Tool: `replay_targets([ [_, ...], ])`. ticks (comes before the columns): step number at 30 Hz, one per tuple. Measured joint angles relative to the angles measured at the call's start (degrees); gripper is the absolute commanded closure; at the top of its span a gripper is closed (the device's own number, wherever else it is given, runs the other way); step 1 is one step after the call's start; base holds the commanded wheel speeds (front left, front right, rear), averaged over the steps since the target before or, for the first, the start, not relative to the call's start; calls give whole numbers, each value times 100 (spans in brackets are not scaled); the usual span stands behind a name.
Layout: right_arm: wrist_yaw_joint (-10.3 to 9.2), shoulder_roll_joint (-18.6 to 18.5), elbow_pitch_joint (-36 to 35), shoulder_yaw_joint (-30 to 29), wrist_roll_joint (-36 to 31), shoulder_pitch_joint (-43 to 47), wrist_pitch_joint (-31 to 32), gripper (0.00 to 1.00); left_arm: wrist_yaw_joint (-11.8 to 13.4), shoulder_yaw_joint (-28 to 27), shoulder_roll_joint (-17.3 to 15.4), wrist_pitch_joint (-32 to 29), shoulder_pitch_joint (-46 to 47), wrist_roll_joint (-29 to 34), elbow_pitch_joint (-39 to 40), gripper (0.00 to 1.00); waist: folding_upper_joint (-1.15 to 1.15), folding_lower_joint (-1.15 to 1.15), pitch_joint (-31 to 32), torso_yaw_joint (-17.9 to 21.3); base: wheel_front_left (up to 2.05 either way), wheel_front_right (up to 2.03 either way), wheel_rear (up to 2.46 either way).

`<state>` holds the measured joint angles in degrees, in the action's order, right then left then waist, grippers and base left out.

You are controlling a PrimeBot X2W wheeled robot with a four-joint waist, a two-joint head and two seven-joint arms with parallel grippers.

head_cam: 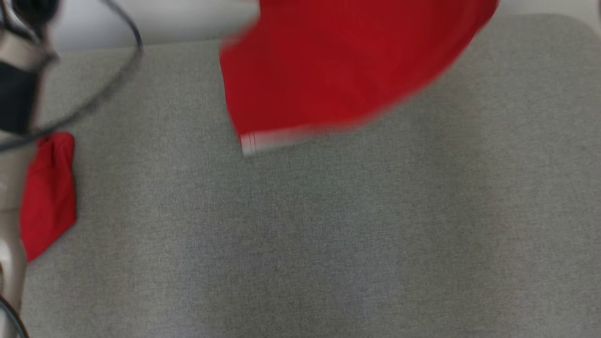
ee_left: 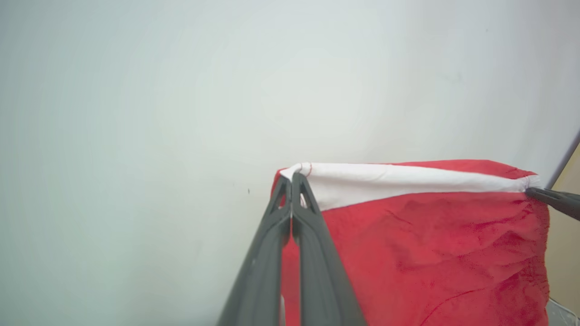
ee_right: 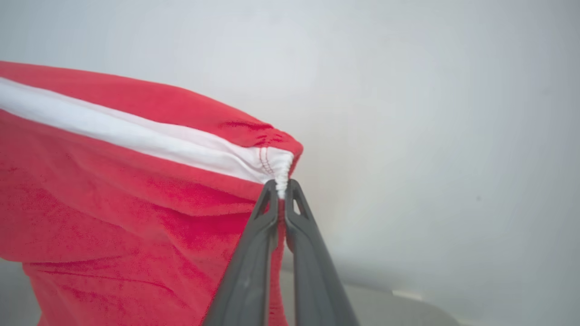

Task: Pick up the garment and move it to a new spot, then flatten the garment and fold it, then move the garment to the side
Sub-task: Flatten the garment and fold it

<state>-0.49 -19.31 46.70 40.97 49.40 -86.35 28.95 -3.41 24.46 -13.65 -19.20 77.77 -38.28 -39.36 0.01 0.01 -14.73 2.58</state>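
Observation:
The garment [head_cam: 338, 65] is red with a white band, and it hangs blurred over the far part of the grey surface. In the left wrist view my left gripper [ee_left: 291, 179] is shut on one end of the white band [ee_left: 398, 181], with the red cloth [ee_left: 430, 244] hanging below. My right gripper [ee_right: 281, 185] is shut on the gathered other end of the band, and the garment [ee_right: 113, 213] spreads to its left. The right gripper's dark tip [ee_left: 553, 199] also shows at the band's far corner in the left wrist view.
A grey fabric-covered surface [head_cam: 328, 234] spreads below the garment. My left forearm [head_cam: 14, 94] and a dark cable [head_cam: 131, 42] cross the head view's left edge, with a red piece of cloth [head_cam: 47, 197] beside them. A pale wall [ee_left: 181, 90] stands behind.

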Motion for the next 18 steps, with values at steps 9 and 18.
replay_targets([
  [9, 501, -55, -1063, -233, -530, 905, -3050, 100, 197, -286, 123, 1957, -978, 270, 866, 100, 0, 1, -692, -70, 0, 0, 0],
  [18, 732, -241, -1067, 175, -73, 4058, -4064, 100, -170, 538, -83, 2327, -3640, 288, 681, 100, 1, -1, -509, -185, 0, 0, 0],
])
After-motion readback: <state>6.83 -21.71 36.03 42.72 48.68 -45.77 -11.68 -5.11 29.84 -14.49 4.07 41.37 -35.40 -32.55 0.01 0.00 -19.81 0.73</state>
